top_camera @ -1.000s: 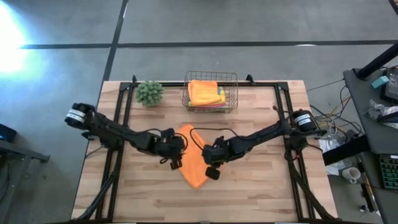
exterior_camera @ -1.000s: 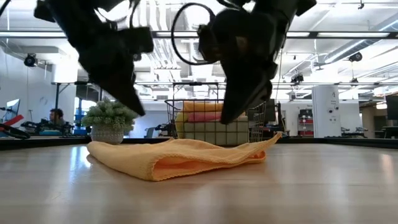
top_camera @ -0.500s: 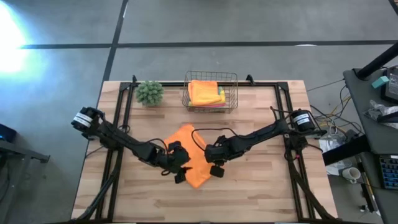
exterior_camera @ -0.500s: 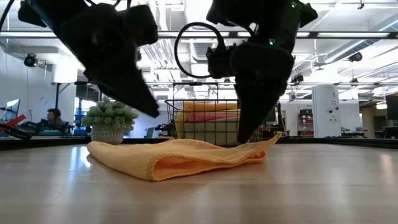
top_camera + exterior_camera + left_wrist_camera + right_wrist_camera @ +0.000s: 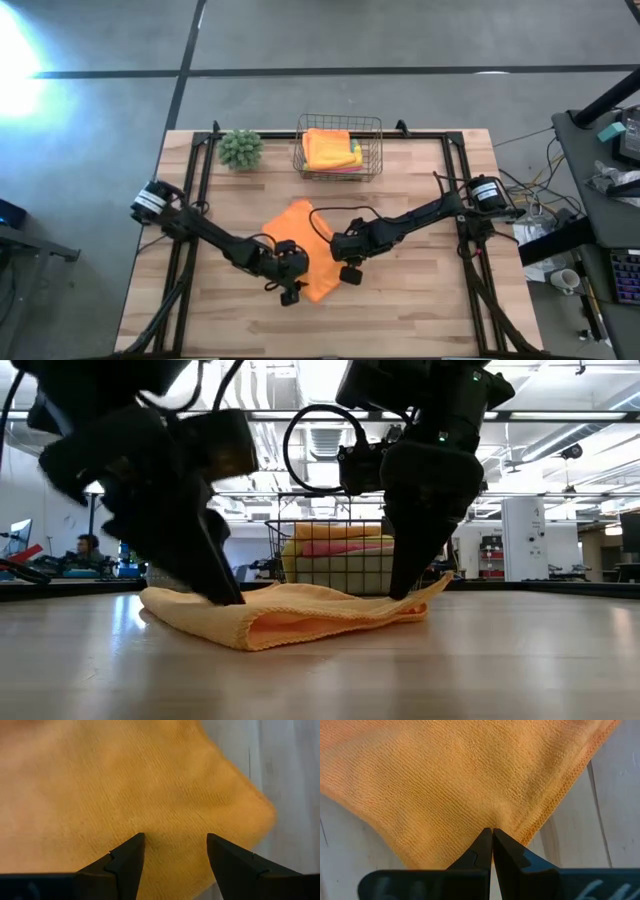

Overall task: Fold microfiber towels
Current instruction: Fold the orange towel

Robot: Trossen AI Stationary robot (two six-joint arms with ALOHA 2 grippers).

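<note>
I had the orange towel (image 5: pixel 308 258) lying half-folded mid-counter (image 5: pixel 420 310), in front of the wire basket (image 5: pixel 339 148). My left end effector (image 5: pixel 175 851) sat half open over its near corner; the right end effector (image 5: pixel 492 840), pinched tight, pressed the cloth down. I judged the left should close low, catching both layers.

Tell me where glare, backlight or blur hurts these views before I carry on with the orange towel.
High view: a bright glare patch on the floor, upper left; the orange towel is evenly lit. Low view: ceiling lights behind turn both arms into dark silhouettes. Left wrist view: towel soft and blurred beyond the open left gripper. Right wrist view: weave crisp around the shut right gripper.
</note>
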